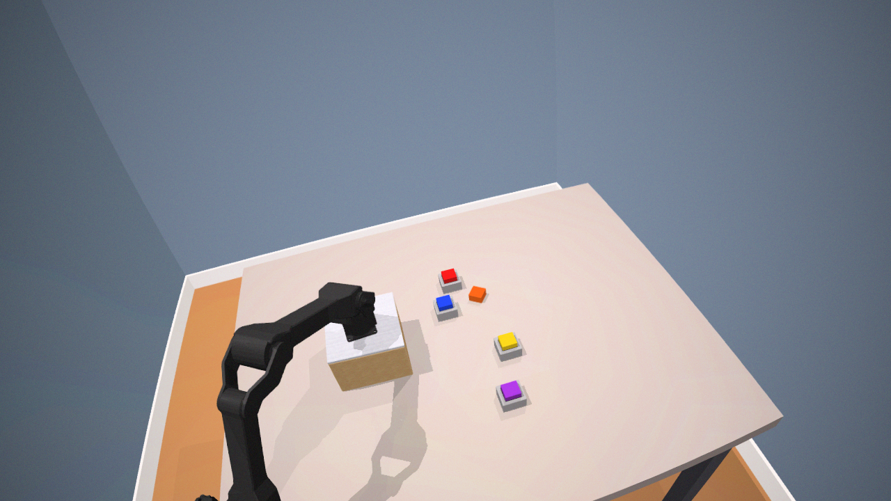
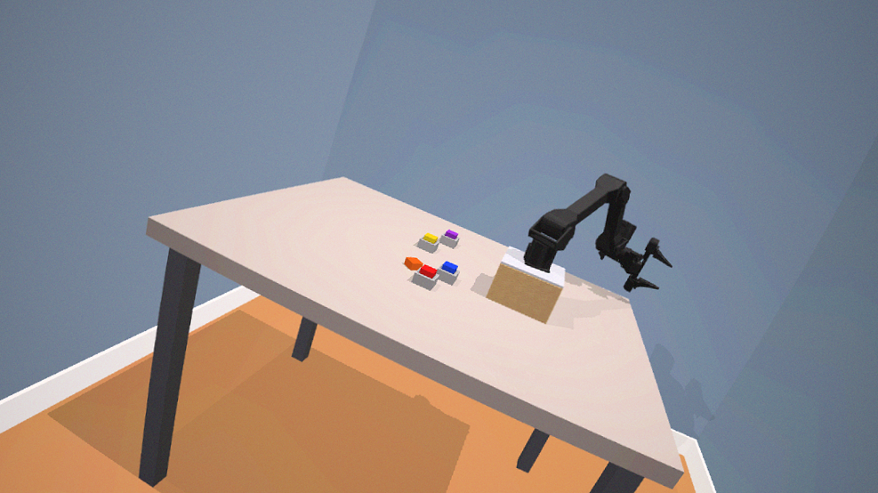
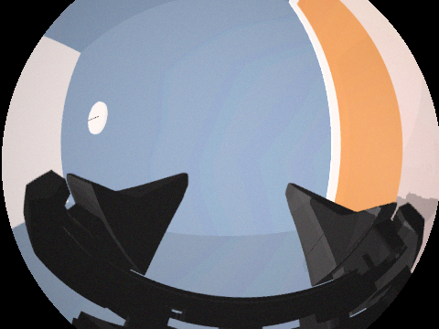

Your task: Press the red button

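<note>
The red button (image 1: 448, 275) (image 2: 427, 271) sits on a grey base on the table, with its cap raised. The blue button (image 1: 444, 303) (image 2: 450, 267) stands close beside it. The orange block (image 1: 477, 293) (image 2: 413, 263) lies near the red button, apart from it. My gripper (image 2: 665, 276) (image 3: 238, 184) is open and empty. It is held in the air beyond the table's edge, on the far side of the arm's base from the buttons and far from the red one. The wrist view shows none of the buttons.
The yellow button (image 1: 507, 340) (image 2: 430, 238) and the purple button (image 1: 510, 390) (image 2: 451, 233) stand further along the table (image 1: 592, 298) (image 2: 313, 247). The arm's base stands on a box (image 1: 374, 369) (image 2: 522, 292) with a white top. Walls surround the table.
</note>
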Available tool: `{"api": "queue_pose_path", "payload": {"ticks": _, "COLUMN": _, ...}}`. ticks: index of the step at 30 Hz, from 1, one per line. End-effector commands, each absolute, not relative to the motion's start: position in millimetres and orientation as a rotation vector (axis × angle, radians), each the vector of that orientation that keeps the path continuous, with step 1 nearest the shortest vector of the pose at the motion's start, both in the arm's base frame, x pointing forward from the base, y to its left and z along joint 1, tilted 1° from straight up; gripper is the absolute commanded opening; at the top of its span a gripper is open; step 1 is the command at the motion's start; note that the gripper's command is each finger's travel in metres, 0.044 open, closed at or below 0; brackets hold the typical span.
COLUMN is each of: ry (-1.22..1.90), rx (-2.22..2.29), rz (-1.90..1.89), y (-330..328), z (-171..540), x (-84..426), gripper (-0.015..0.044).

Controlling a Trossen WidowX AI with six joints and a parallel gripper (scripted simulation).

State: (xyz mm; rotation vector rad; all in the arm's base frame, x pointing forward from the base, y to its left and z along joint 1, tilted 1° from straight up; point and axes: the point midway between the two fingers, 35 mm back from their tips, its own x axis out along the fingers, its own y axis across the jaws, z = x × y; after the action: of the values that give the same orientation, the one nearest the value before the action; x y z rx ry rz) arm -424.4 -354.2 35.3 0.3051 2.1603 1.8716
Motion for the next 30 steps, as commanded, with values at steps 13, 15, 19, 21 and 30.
{"api": "queue_pose_path", "payload": {"ticks": 13, "ry": 1.976, "rx": -0.413, "rz": 2.458, "y": -495, "z": 50, "x": -256, "gripper": 0.04}}
{"api": "queue_pose_path", "payload": {"ticks": 15, "ry": 1.922, "rx": -0.534, "rz": 2.555, "y": -510, "z": 51, "x": -222, "gripper": 0.04}}
{"api": "queue_pose_path", "payload": {"ticks": 19, "ry": 1.792, "rx": -0.773, "rz": 2.744, "y": -532, "z": 54, "x": -151, "gripper": 0.04}}
{"api": "queue_pose_path", "payload": {"ticks": 21, "ry": 1.716, "rx": -0.891, "rz": 2.836, "y": -539, "z": 55, "x": -115, "gripper": 0.04}}
{"api": "queue_pose_path", "payload": {"ticks": 30, "ry": 1.258, "rx": -1.416, "rz": 3.228, "y": -535, "z": 57, "x": 50, "gripper": 0.04}}
